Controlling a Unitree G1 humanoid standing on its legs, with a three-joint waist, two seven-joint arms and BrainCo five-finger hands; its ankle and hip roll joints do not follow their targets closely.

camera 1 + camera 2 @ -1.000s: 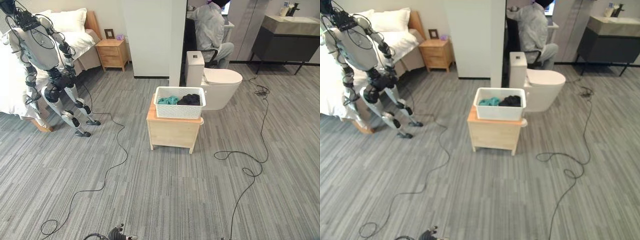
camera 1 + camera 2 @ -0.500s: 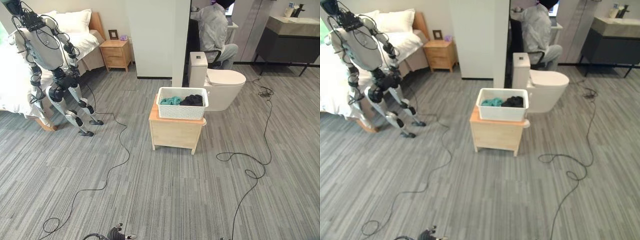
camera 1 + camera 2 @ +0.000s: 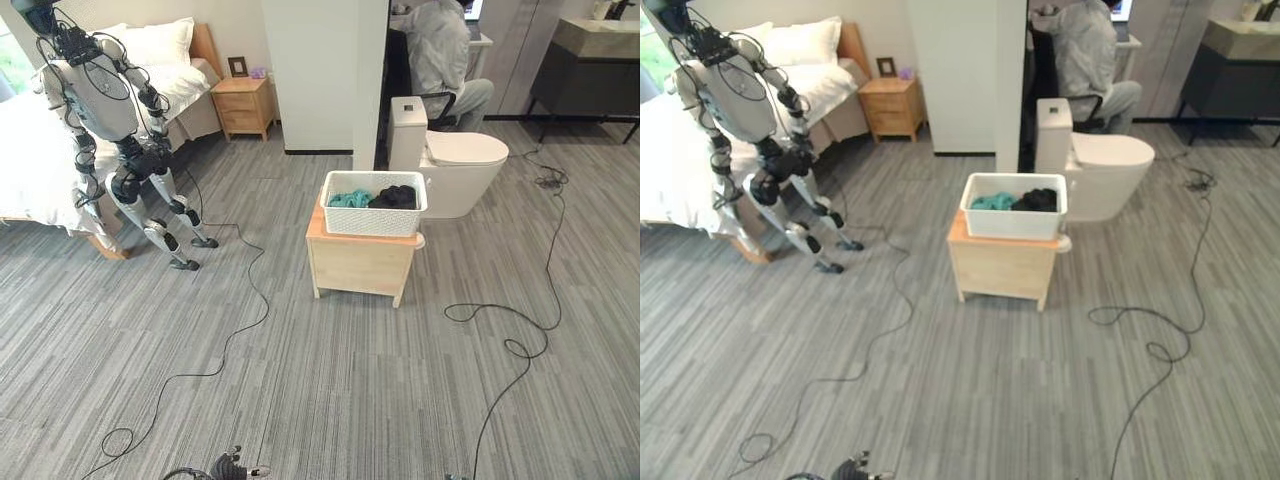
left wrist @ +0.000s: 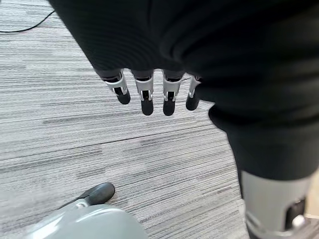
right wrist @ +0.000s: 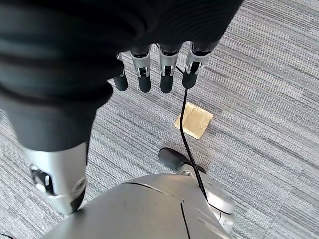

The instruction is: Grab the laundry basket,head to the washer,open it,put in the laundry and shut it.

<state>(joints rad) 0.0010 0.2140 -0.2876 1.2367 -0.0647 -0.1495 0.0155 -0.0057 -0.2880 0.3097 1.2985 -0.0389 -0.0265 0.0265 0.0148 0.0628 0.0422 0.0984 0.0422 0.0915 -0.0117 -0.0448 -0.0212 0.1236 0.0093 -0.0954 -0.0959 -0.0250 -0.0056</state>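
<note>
A white laundry basket stands on a small wooden cabinet in the middle of the room, a few steps ahead of me. Teal cloth and black cloth lie inside it. My left hand hangs over the grey floor with its fingers straight and nothing in it. My right hand also hangs down, fingers relaxed and empty.
Another humanoid robot stands at the left beside a bed. A white toilet sits behind the basket, next to a white pillar. A person sits at the back. Black cables loop on the floor.
The whole picture has shifted right, so the camera has moved; the basket and cabinet now look slightly nearer. Both hands hang as before.
</note>
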